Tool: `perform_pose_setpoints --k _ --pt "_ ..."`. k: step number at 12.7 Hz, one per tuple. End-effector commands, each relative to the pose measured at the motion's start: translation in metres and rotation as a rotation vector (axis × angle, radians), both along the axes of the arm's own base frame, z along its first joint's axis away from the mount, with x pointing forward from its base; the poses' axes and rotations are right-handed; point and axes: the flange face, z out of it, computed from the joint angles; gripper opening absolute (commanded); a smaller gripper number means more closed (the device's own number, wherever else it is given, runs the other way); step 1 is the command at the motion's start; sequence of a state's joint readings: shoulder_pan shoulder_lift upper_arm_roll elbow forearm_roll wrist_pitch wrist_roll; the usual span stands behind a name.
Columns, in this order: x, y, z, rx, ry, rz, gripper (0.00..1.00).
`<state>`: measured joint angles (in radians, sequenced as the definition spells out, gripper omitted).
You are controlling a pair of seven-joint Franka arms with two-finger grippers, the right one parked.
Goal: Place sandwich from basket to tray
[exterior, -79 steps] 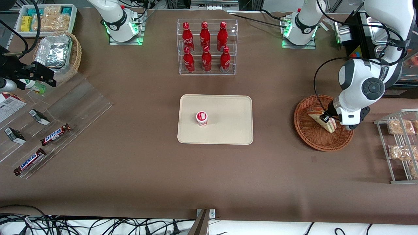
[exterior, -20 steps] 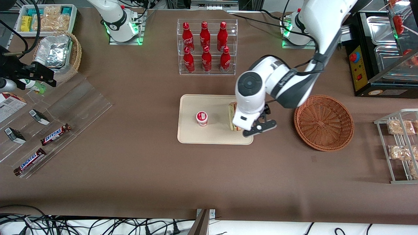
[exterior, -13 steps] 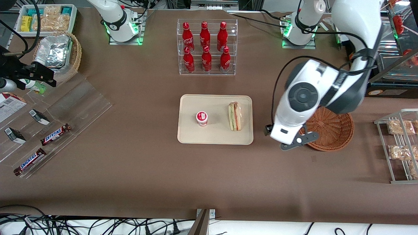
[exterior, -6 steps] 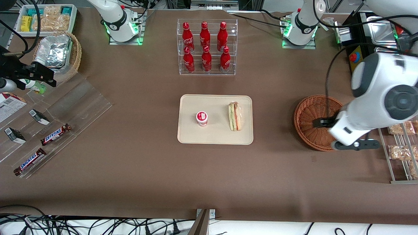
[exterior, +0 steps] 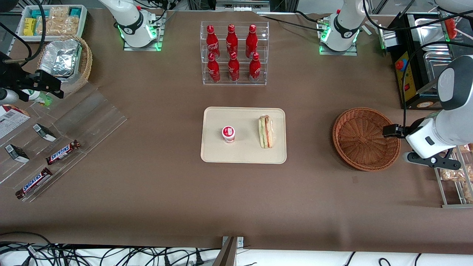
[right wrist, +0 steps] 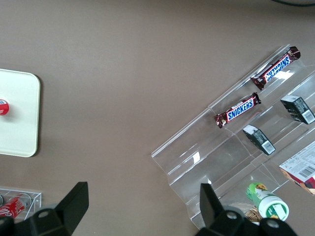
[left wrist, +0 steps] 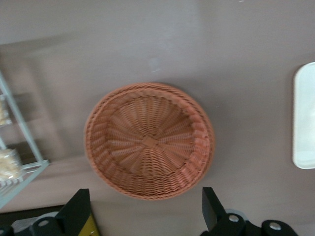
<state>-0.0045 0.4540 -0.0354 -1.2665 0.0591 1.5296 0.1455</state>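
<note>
Wrapped triangular sandwich (exterior: 266,132) now on cream rectangular tray (exterior: 244,155); my claw (left wrist: 142,216) open, empty, withdrawn above empty reddish-brown wicker basket (left wrist: 149,140); task looks done.

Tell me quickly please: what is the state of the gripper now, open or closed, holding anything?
Gripper: open, fingers spread wide, holding nothing, above the empty basket.

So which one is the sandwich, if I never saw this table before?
Find the flat cream tray in the middle of the brown table, nearer the front camera than the rack of red bottles. The sandwich lies on it beside a little red-and-white cup, on the side toward the round woven basket and the open gripper. It is the long wedge with green and pink stripes.
</note>
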Motion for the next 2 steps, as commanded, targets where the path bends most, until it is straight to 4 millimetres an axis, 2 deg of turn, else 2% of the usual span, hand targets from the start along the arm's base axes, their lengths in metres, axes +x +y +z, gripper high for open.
perform_pose_setpoints --k 1,2 --pt "-0.0045 -0.0028 0.0068 -0.056 0.005 -0.014 1.0" --pt "-0.0045 -0.0035 0.0068 -0.056 0.005 -0.016 1.0"
